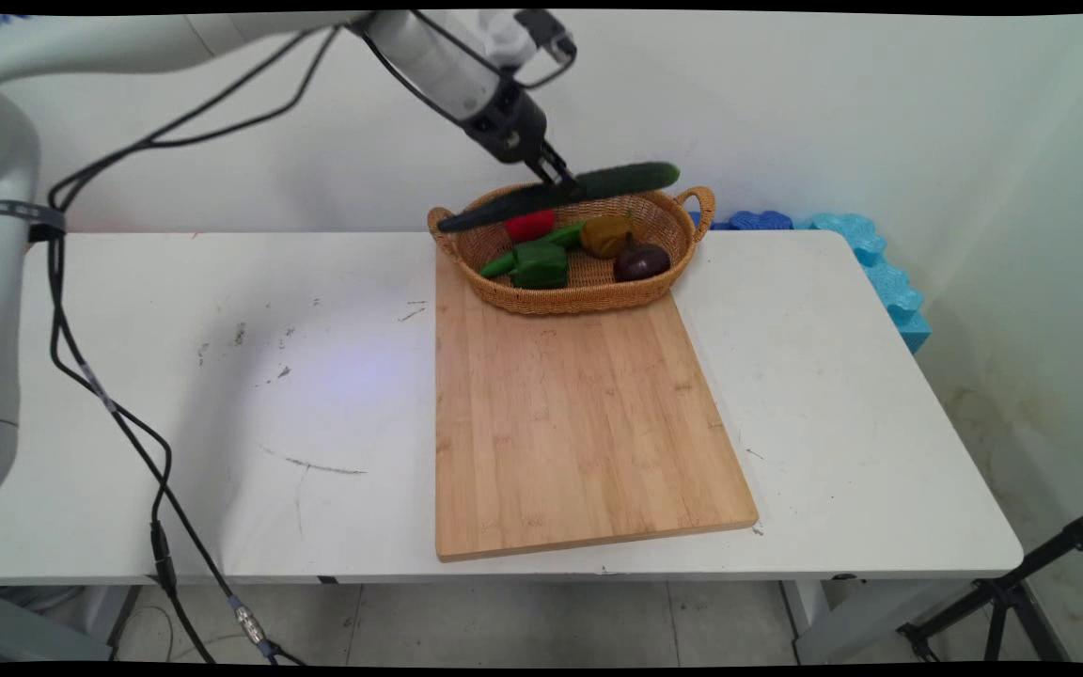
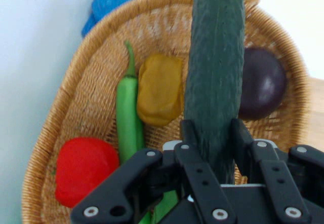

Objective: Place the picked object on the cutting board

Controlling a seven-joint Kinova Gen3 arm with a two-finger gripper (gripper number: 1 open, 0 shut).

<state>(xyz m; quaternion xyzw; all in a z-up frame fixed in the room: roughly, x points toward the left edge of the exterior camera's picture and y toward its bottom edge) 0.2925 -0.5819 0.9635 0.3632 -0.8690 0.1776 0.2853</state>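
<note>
- Black claw hangs above the far rim of the wicker basket, and its two fingers are clamped on a long dark green cucumber.
- In the main view the cucumber is lifted above the basket and lies almost level, its right end a little higher and reaching toward the basket's right handle, its left end over the left rim.
- Only the hand view shows the grip clearly: the cucumber runs up from between the fingers, and each finger presses on one side of it.
- Inside the basket the hand view shows a red pepper, a slim green chili, a yellow pepper and a dark purple round vegetable, which may be an eggplant.
- In the main view the cucumber hides part of the red pepper, but a green bell pepper shows at the near side of the basket; the hand view shows almost nothing of it.
- Only the main view shows that the basket stands on the far end of a wooden cutting board, which lies on the white tabletop.
- Blue foam pieces lie past the far right corner of the tabletop, near the wall.
</note>
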